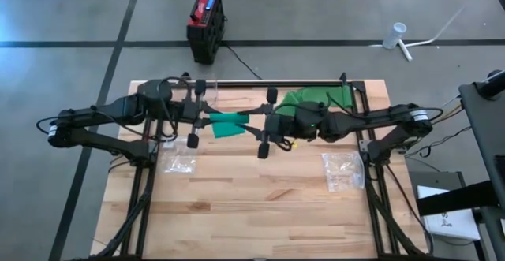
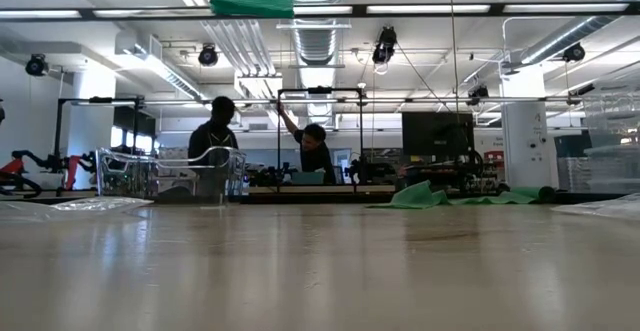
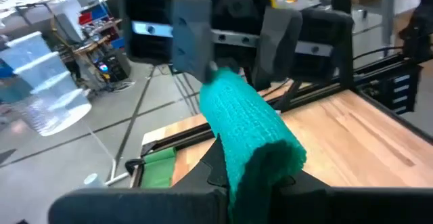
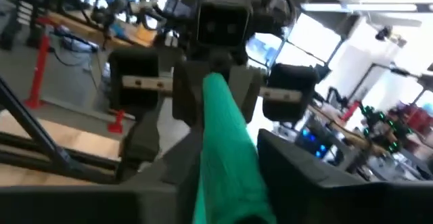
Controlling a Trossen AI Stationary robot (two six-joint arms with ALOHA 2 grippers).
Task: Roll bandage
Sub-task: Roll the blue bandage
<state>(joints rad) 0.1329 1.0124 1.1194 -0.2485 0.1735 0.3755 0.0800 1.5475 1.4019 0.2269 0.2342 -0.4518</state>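
High view shows me both arms meeting over the far half of the table (image 1: 252, 214), with the green bandage (image 1: 229, 124) stretched in the air between them. My left gripper (image 1: 194, 113) is clenched on one end of it; in the left wrist view the bandage runs out from between my own fingers toward the other arm. My right gripper (image 1: 266, 124) sits at the other end; the right wrist view shows the strip lying between its fingers, but I cannot tell whether they are pinching it or have let go. If that end is loose, I judge the strip could sag or slip out and the roll come undone. A twist between the arms would also wind unevenly. Two clear plastic bags (image 1: 178, 163) lie on the table, one beside each arm; I cannot make out their contents
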